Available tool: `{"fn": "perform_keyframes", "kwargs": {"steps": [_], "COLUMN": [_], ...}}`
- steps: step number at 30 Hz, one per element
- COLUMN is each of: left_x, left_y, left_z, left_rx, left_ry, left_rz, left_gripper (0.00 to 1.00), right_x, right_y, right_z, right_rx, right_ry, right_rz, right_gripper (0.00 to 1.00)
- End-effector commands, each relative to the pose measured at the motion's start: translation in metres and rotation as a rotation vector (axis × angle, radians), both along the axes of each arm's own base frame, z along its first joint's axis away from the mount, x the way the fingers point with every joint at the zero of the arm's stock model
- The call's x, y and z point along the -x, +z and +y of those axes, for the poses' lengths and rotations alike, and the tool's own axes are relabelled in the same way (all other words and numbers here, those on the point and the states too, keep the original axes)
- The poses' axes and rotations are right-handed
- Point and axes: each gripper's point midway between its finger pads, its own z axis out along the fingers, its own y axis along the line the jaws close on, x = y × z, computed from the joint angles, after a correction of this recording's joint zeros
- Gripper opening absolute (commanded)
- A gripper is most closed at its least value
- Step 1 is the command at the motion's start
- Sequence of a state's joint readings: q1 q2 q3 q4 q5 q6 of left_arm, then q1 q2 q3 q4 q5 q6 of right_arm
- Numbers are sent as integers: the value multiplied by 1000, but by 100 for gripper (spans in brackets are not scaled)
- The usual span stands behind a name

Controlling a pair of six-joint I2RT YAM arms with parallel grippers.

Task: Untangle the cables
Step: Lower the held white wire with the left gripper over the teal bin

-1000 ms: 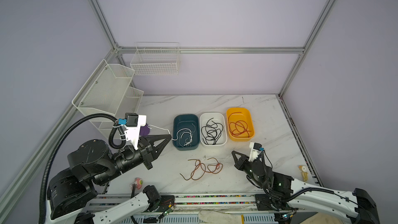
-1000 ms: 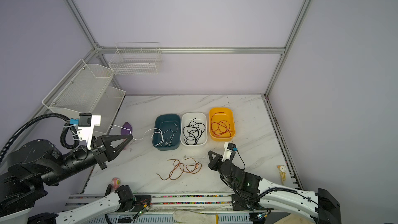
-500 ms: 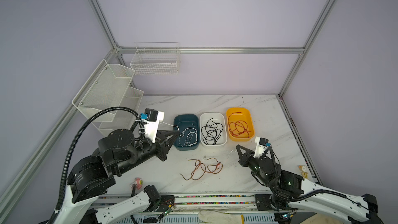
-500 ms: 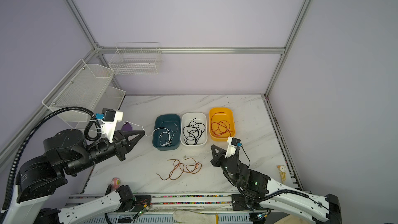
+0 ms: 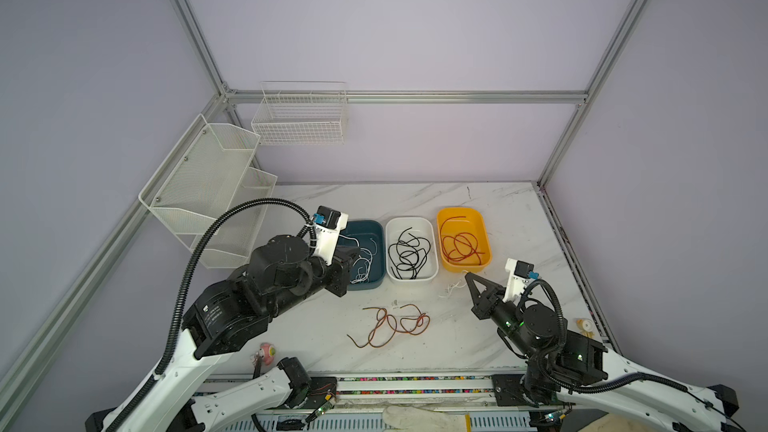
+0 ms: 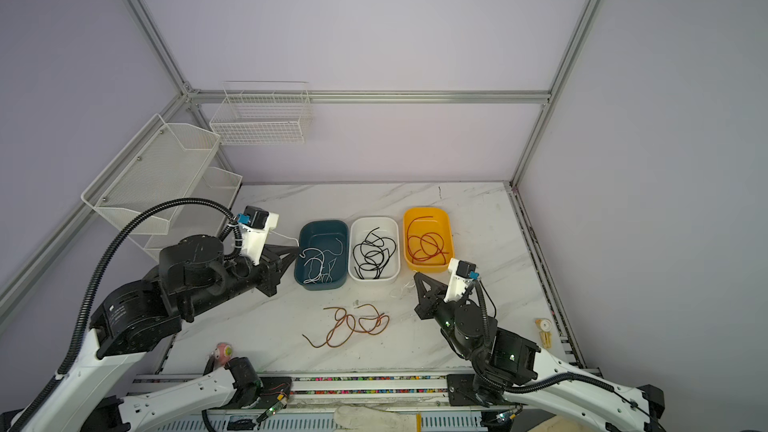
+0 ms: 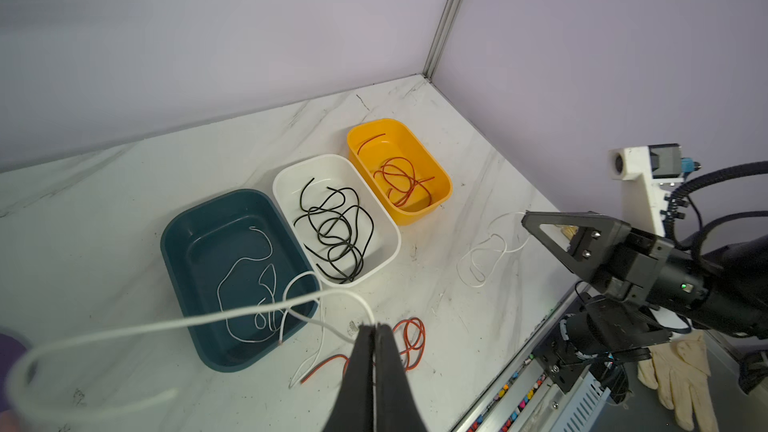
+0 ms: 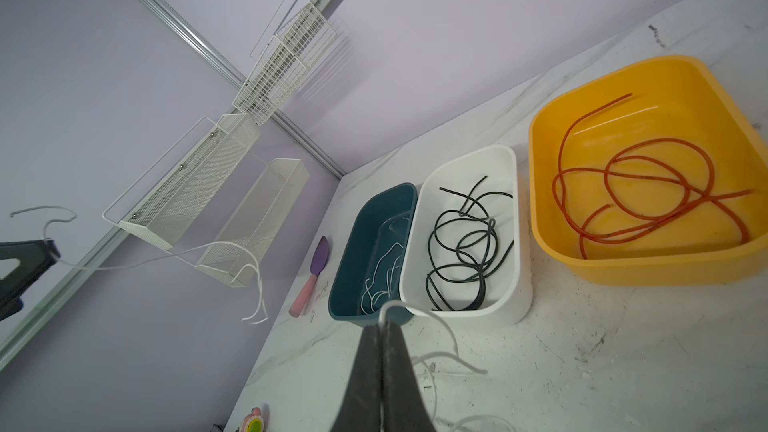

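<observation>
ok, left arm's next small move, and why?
Probably ease the left gripper over the teal bin and open: it is shut on a white cable, and that bin holds loose white cables. The right gripper pinches a second white cable.

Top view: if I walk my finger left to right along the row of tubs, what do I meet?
Teal tub with white cables → white tub with black cables → yellow tub with orange-red cables.
</observation>
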State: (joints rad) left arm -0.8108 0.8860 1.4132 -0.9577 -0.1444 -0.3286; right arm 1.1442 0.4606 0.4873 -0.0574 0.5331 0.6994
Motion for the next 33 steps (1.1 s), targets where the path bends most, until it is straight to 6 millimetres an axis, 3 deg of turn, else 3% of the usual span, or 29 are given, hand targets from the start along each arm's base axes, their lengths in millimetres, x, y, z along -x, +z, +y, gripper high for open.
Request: {"fn": "perform_keyframes", "kwargs": {"steps": [1,7,14,23,33], "left_x": [-12,-34,-60,-89,-121], "left_y": [-1,-22,-49,-94,-149], "left_z": [-4,-1,1,2,2], "left_rx": [3,27,31,7,-41], "left_ry": [-12,-3,3,24,97], "left_rz": [-42,18,69,99,191], "left_gripper": [0,0,0,0,0], "right_x": [7,11,14,31,36], "right_y": [21,33,35,54,53], "right_z": [-3,-14,-11,-3,0], "right_rx": [9,1,9,-6,6], "right_ry": [39,39,67,181,220], "right_rz": [-59,-104,-115,-201,-222], "right_gripper": [0,0,0,0,0]}}
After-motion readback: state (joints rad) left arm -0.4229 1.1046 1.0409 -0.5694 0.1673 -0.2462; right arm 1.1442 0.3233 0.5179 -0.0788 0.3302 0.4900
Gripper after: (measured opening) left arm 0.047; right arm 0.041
